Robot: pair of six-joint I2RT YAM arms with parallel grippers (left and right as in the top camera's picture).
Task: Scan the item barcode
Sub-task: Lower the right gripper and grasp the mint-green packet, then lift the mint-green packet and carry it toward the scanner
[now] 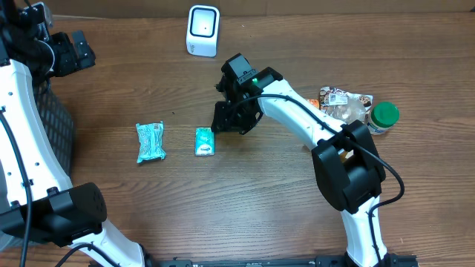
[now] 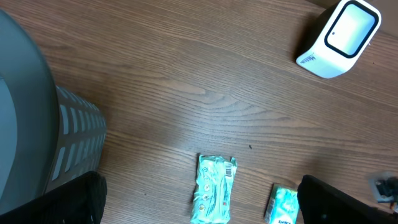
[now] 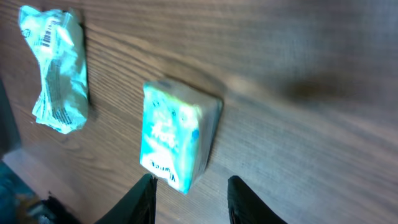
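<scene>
**A:** Overhead first. Where is the item?
**B:** The teal box (image 1: 205,141) lies flat on the tabletop (image 1: 297,215), just to the left of the right end effector (image 1: 223,124). Its long axis runs front to back. The left end effector (image 1: 78,50) is well apart from it and spread wide.
**A:** Left wrist?
**B:** The bottom edge cuts the box off. The scanner (image 2: 339,34) is in the far corner.
**A:** Right wrist?
**B:** The fingers (image 3: 144,199) are parted, gripping nothing, and the box's near end is just ahead of them. I can't make out its barcode.

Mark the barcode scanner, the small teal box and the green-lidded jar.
Barcode scanner (image 1: 202,30), overhead view, on its front window.
Small teal box (image 1: 205,142), overhead view, middle of top face.
Green-lidded jar (image 1: 384,114), overhead view, on the lid.
</scene>
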